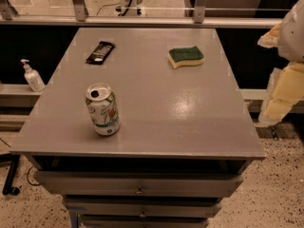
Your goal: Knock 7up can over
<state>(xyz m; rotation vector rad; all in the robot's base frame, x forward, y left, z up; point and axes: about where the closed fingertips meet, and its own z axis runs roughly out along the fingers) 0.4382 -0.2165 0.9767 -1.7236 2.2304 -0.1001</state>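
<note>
The 7up can (102, 109) stands upright on the tabletop (190, 113), near the front left corner. The pincer (284, 91) hangs beyond the right edge, well apart from the can; I cannot tell its state. A sponge (185, 56) lies toward the back right corner.

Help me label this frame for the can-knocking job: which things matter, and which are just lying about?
For the job: 7up can, upright, front left of the table; gripper, beyond the table's right edge.
Lying about: sponge, dark wrapped bar, pump bottle left of the table.
</note>
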